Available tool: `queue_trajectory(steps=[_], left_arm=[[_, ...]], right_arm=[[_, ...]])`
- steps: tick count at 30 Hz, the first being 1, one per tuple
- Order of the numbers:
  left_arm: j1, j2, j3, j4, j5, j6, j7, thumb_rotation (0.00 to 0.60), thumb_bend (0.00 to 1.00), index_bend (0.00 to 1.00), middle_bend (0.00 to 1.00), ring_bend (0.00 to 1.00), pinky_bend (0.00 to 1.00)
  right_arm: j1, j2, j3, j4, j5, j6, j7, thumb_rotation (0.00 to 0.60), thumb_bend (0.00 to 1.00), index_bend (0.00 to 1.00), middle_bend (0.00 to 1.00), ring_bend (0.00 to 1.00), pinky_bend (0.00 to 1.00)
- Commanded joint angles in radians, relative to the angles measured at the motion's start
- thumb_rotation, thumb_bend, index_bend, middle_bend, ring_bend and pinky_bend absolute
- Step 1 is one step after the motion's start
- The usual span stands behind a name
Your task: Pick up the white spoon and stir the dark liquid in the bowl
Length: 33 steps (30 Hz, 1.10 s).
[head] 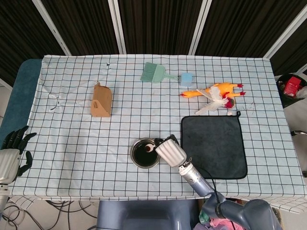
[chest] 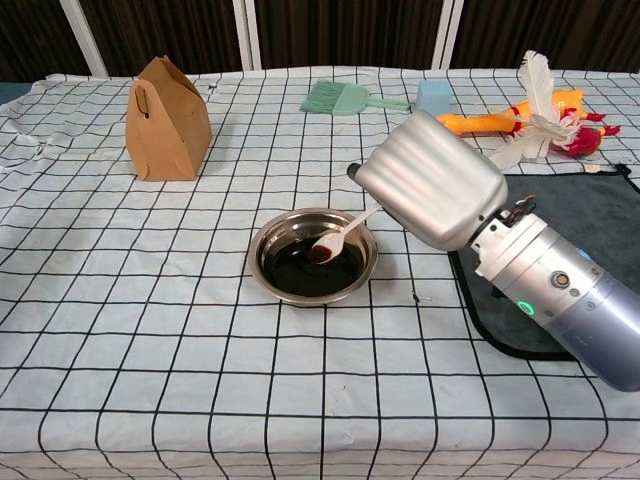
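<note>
A steel bowl [chest: 262,275] of dark liquid [chest: 295,270] sits near the table's front middle; its rim [head: 135,158] also shows in the head view. The white spoon [chest: 341,236] slants down into it, its scoop wet with dark liquid, and its handle runs up under my right hand [chest: 430,180]. That hand holds the handle from the bowl's right side, back of the hand up, fingers hidden beneath. From the head view, my right hand [head: 171,151] overlaps the bowl's right edge, with the spoon's [head: 149,147] scoop showing. My left hand [head: 14,148] hangs off the table's left edge, fingers apart, holding nothing.
A dark cloth [head: 213,143] lies right of the bowl, under my right forearm. A brown paper bag [chest: 167,120] stands at the back left. A green brush [head: 154,73], a blue block [head: 186,78] and a rubber chicken toy [head: 216,92] with white feathers lie along the back.
</note>
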Motion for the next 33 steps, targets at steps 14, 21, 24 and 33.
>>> queue_trajectory(steps=[14,21,24,33], left_arm=[[-0.001,0.0,-0.001,-0.001,0.001,0.0,0.0,0.6,0.72,0.17,0.0,0.0,0.0],[-0.002,-0.001,0.001,0.0,0.004,-0.001,0.001,0.6,0.72,0.17,0.0,0.0,0.0],[-0.002,-0.001,0.001,0.0,0.008,0.0,-0.001,0.6,0.72,0.17,0.0,0.0,0.0],[0.0,0.0,0.0,-0.007,0.012,0.009,-0.019,0.6,0.72,0.17,0.0,0.0,0.0]], right_arm=[[-0.057,0.12,0.031,-0.355,0.156,-0.146,-0.123,0.6,0.22,0.18,1.0,1.0,1.0],[-0.096,0.215,0.09,-0.566,0.276,-0.167,-0.158,0.6,0.19,0.11,0.96,1.0,1.0],[-0.127,0.289,0.124,-0.687,0.335,-0.149,-0.196,0.6,0.19,0.1,0.85,0.98,1.0],[-0.286,0.591,0.19,-1.04,0.525,-0.062,-0.101,0.6,0.19,0.08,0.36,0.48,0.49]])
